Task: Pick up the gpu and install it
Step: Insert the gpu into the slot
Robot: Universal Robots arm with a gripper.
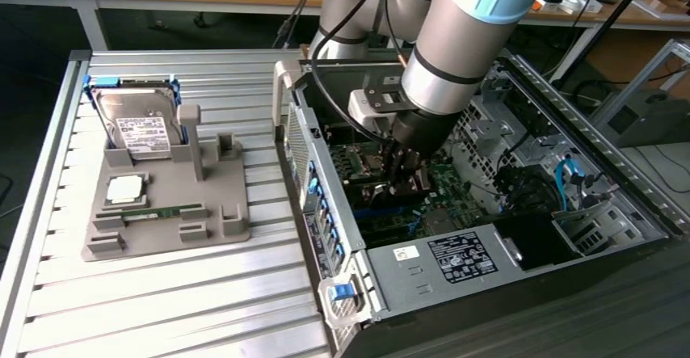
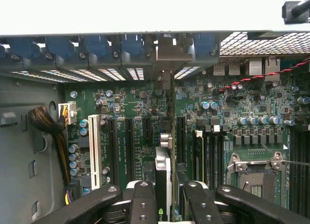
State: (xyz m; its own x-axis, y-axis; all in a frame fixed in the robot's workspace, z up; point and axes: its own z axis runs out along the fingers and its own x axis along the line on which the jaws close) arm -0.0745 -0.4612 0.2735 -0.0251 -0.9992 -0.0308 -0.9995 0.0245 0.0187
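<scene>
**A:** Where is the gpu [image 2: 162,180] now?

**B:** Inside the open computer case [image 1: 291,132], low over the green motherboard [image 2: 131,112]. The jaws are closed on it, with black fingers [image 2: 143,204] pressing either face. The wrist view looks straight along its thin edge.

**A:** Why hold it edge-on?

**B:** I think it is so the connector edge faces the board. The card stands upright to the board and runs in line with the long black slots. Its far end reaches toward the rear wall with the blue clips [image 2: 97,44], which is where an end bracket would belong. I can't tell whether its edge is already seated in a slot.

**A:** And the case lying on its side?

**B:** That turns the board face-up, so the arm [image 1: 464,18] can come straight down into it from above.

**A:** Count things for me.

**B:** There is one arm and one card in its grip. On the board there is one white slot [image 2: 94,144] and one processor socket [image 2: 256,178]. There are several black slots, too crowded for a sure count.

The grey holder [image 1: 216,221] sits on the slatted table [image 1: 161,309], beside the case at the exterior view's left. It carries three parts:
- One hard drive [image 1: 145,124], propped upright, probably so its edges can be gripped.
- One square processor chip [image 1: 126,187], lying flat.
- One green memory stick [image 1: 151,211], standing on its long edge just beside the chip.
</scene>
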